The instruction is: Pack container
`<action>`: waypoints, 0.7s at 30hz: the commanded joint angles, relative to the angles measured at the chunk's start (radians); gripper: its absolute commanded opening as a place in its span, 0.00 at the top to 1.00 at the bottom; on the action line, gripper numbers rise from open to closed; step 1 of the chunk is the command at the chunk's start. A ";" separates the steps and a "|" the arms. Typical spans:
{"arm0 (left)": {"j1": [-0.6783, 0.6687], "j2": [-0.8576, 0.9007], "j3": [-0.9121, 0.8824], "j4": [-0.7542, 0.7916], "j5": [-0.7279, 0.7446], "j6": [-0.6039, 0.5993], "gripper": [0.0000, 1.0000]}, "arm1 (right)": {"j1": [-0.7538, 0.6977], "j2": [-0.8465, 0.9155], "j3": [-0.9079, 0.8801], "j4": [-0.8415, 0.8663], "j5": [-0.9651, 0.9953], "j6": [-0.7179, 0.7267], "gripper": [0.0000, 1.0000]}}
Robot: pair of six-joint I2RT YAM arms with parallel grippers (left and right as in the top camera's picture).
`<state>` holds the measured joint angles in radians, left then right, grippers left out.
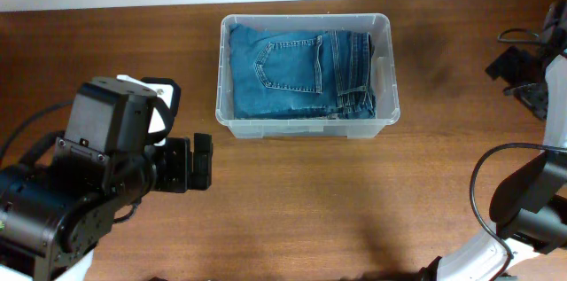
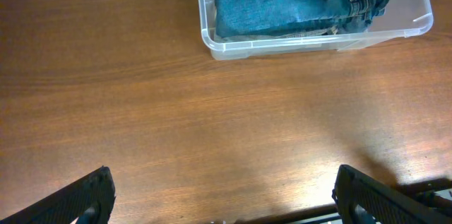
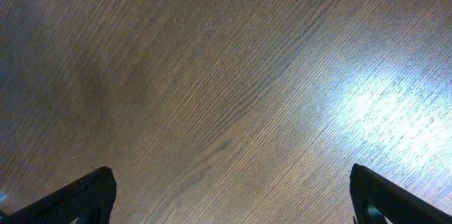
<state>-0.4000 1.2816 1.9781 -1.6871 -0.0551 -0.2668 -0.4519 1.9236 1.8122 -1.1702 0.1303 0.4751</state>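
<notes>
Above the table (image 3: 226, 75), left claw (image 2: 226, 196) and right claw (image 3: 229, 196) both gape wide, gripping nothing.

We get even, fairly bright light from above in the overhead view; the table (image 1: 292, 192) shows soft shadows low right, the container (image 1: 306, 128) rim faint highlights. Right wrist view: hard white glare patch at right, dim shadow at left. Left wrist view softer, mild sheen, sharp grain.
</notes>
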 commanded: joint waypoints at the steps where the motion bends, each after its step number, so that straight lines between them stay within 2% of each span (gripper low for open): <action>1: -0.003 -0.010 -0.008 0.007 0.007 0.056 0.01 | 0.000 -0.002 -0.005 0.000 0.012 0.013 0.02; 4: -0.003 -0.010 -0.052 0.058 0.009 0.228 0.01 | 0.000 -0.002 -0.005 0.000 0.012 0.013 0.02; 6: -0.003 -0.009 -0.106 0.103 0.016 0.282 0.01 | 0.000 -0.002 -0.005 0.000 0.012 0.013 0.01; 10: -0.003 -0.010 -0.252 0.222 0.013 0.294 0.01 | 0.000 -0.002 -0.005 0.000 0.012 0.013 0.02; 15: -0.003 -0.058 -0.483 0.408 0.015 0.394 0.01 | 0.000 -0.002 -0.005 0.000 0.012 0.013 0.02; 18: -0.003 -0.121 -0.656 0.542 0.014 0.401 0.01 | 0.000 -0.002 -0.005 0.000 0.012 0.013 0.02; 21: 0.024 -0.243 -0.909 0.754 0.014 0.400 0.01 | 0.000 -0.002 -0.005 0.000 0.012 0.013 0.02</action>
<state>-0.3981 1.1679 1.2503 -1.0363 -0.0536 0.0948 -0.4519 1.9236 1.8111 -1.1706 0.1299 0.4759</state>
